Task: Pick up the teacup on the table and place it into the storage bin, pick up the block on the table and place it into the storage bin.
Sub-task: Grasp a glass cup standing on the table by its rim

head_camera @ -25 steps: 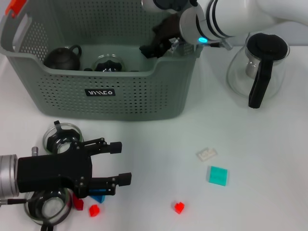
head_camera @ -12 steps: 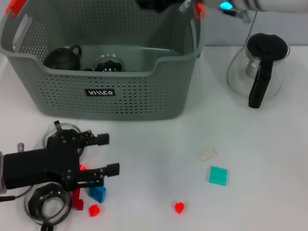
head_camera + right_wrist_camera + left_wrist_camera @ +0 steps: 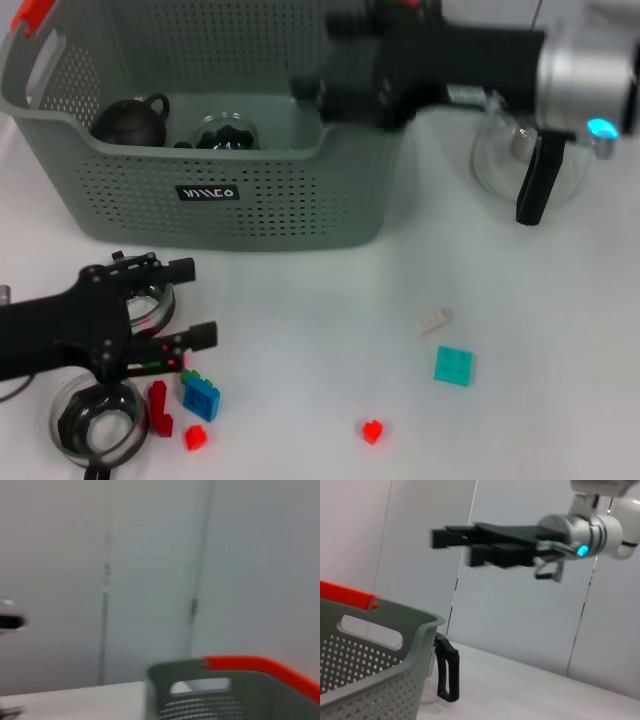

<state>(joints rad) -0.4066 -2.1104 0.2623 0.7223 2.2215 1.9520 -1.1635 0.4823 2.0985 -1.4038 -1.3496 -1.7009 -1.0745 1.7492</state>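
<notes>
We're low in the left of the head view with our left gripper (image 3: 190, 302), black fingers spread apart and carrying nothing, tips aimed toward the right of the frame. Tucked just behind its upper finger sits a clear glass teacup (image 3: 135, 292), and a 2nd glass cup (image 3: 97, 427) rests at the bottom left corner. Right below the lower finger lies the blue block (image 3: 201, 399), with red pieces beside it; another red block (image 3: 372, 431) and a teal tile (image 3: 454, 365) sit further right, well apart from us.

So the key relation: both cup and blue block lie well below the left gripper, and that arm looks much the nearer one.

Up top, our right gripper (image 3: 325, 85) hangs over the right end of the storage bin (image 3: 250, 205); its fingers look parted and empty in the left wrist view. The bin already holds a dark teapot (image 3: 130, 120) and a glass cup (image 3: 226, 133).
</notes>
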